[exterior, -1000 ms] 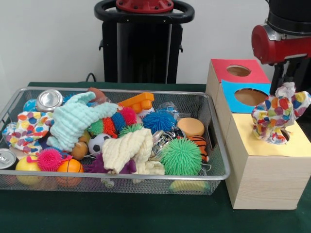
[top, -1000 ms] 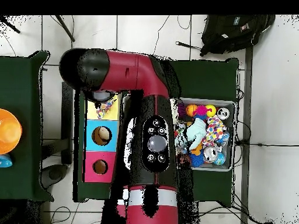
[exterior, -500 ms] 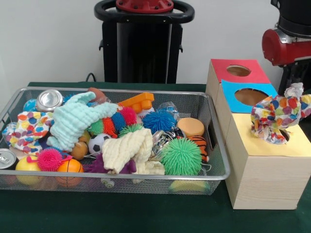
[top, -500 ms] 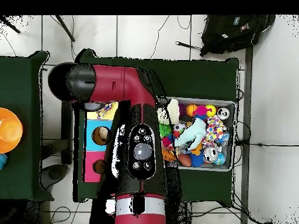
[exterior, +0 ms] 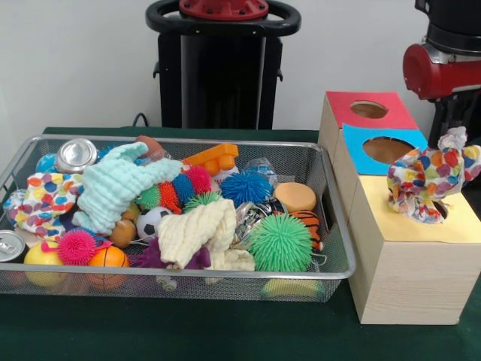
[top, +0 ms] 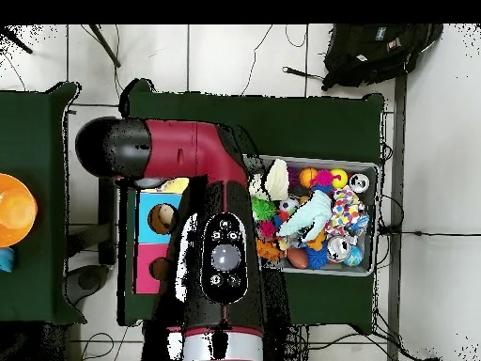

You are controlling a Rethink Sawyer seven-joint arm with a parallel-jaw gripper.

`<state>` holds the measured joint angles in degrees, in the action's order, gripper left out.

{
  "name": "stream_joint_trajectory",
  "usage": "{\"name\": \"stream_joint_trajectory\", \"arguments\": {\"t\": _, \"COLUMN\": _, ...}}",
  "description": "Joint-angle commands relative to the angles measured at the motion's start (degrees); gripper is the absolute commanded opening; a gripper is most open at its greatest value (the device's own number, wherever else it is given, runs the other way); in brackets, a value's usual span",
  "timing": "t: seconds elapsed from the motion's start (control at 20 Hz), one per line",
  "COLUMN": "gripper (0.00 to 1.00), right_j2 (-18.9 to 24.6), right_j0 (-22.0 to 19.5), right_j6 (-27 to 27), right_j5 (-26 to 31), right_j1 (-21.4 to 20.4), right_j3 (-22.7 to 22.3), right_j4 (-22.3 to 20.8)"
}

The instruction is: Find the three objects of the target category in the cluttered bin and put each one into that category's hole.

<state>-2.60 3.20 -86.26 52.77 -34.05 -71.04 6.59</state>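
spotted cloth (exterior: 430,183): sat bunched over the yellow hole (exterior: 442,210), right edge of the front view.
handling: i judged it soft, light, floppy; best pinched at its top knot.
gripper: closed, it seemed to pinch the cloth's top knot.

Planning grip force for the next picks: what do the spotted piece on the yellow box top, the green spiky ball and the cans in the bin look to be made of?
Spotted piece: soft printed fabric, matte; it bunches and folds over the yellow hole. Green spiky ball: probably soft rubber, covered in thin bristles. Cans: metal, with shiny silver tops.
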Motion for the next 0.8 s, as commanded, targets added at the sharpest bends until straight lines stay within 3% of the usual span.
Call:
{"name": "stream_joint_trajectory", "arguments": {"t": 0.05, "gripper": 0.0, "right_j2": 1.74, "right_j0": -2.27, "right_j6": -5.96, "right_j5": -6.26, "right_j1": -1.14, "right_j3": -11.48, "right_j4": -2.11}}
{"name": "stream_joint_trajectory", "arguments": {"t": 0.8, "gripper": 0.0, "right_j2": 4.78, "right_j0": -4.68, "right_j6": -2.87, "right_j5": -13.1, "right_j1": -1.06, "right_j3": -16.18, "right_j4": -2.8}}
